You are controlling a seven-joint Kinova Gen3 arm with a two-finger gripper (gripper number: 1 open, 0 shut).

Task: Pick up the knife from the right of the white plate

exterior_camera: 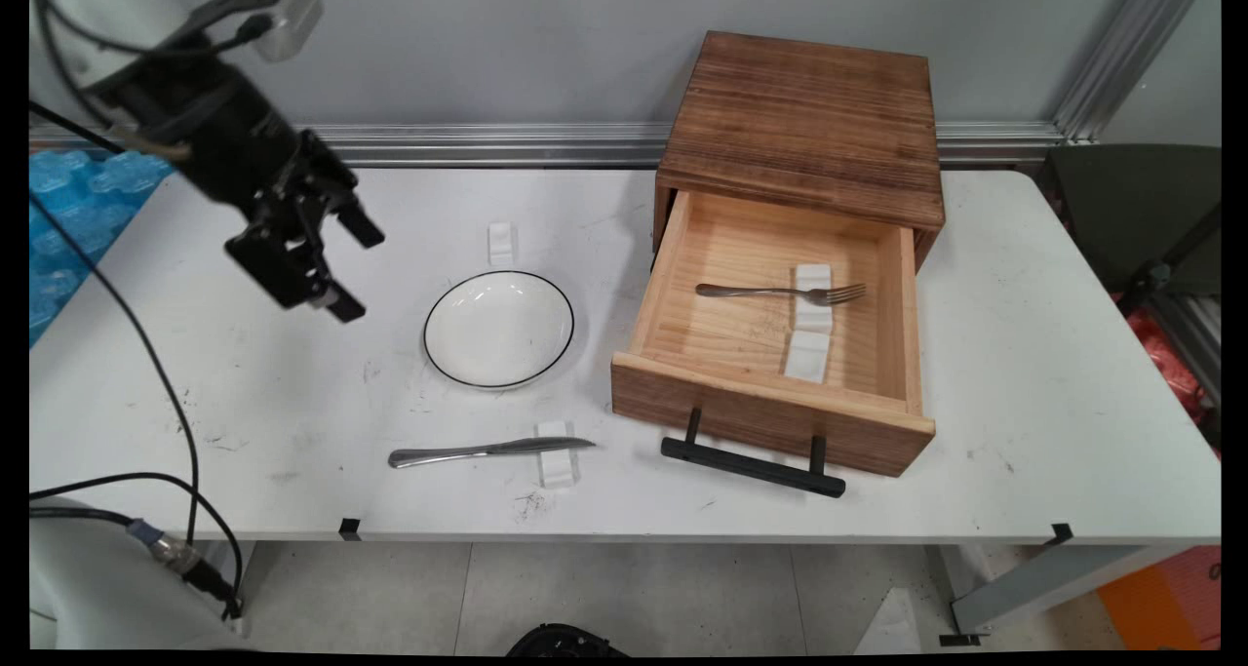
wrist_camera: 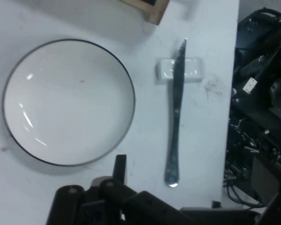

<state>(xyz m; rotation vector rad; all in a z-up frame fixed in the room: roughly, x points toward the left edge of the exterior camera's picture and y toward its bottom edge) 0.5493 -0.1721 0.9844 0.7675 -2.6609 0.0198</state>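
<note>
Black tool point(exterior_camera: 341, 266) hovers open beside round glossy plate point(exterior_camera: 499, 329).

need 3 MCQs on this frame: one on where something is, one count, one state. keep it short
1. Where does the silver metal fork lie?
A. On the round white plate with the thin black rim
B. In the pulled-out wooden drawer, across a small white rest
C. On the table's near edge

2. How many small white rests are in view?
A. Two
B. Three
C. Four

3. What state is the black two-finger gripper in?
A. Open, holding nothing, raised above the table
B. Shut on the knife
C. Resting on the plate

Answers:
1 B: the fork's neck crosses a white rest inside the drawer.
2 C: two in the drawer, one beyond the plate, one under the silver table knife.
3 A: in the main view its fingers stand apart, with nothing between them, left of the plate.
</note>
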